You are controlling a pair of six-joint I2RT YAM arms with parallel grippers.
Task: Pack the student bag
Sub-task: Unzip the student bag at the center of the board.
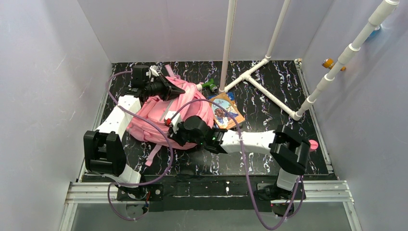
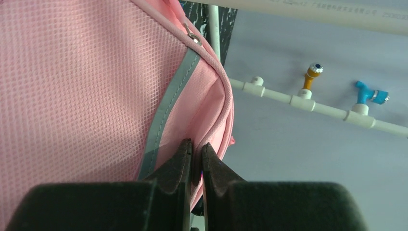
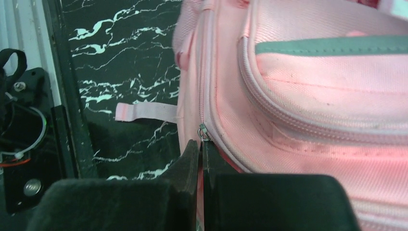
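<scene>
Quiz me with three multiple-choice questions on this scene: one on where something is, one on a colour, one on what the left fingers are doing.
1. Where does the picture book lie?
A) on top of the student bag
B) on the table, just right of the bag
C) on the floor, off the table

2. What colour is the strip sewn on the bag?
A) yellow
B) grey
C) blue

3. How do the left fingers stand?
A) wide open above the bag
B) closed on the book
C) closed, pinching the bag's edge

Answers:
1 B: the overhead view shows it on the table beside the bag.
2 B: the left wrist view shows grey against the pink.
3 C: the bag's pink edge runs in between the closed tips.
</scene>
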